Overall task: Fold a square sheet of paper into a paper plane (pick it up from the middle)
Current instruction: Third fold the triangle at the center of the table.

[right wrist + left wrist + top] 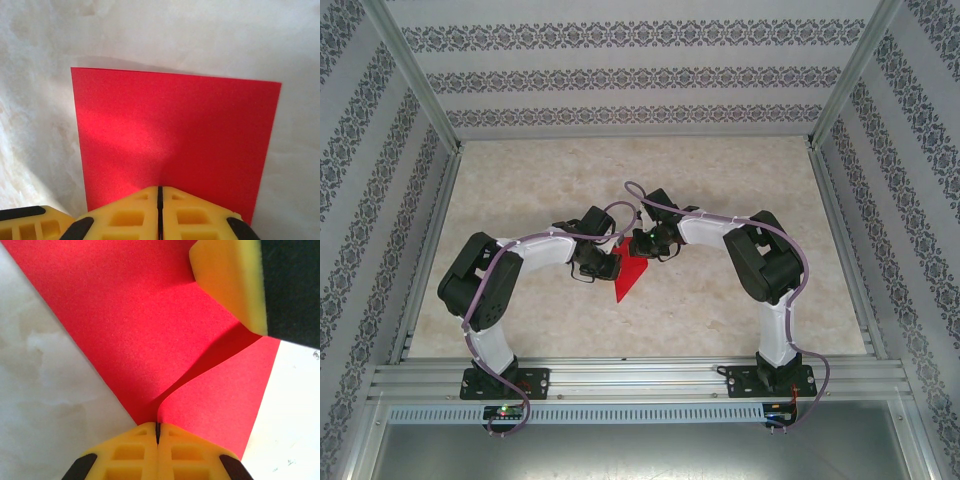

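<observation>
Folding is only partway: the left claw [157,429] pinches a raised fold of the paper [125,315], the right claw [160,192] sits closed at its edge, most creases left to make.

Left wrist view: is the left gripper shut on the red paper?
Yes, the left gripper is closed, with a raised fold of the red paper pinched at its tips.

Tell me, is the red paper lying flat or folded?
Partly folded: a flap of the paper curves up into the shut left gripper.
</observation>
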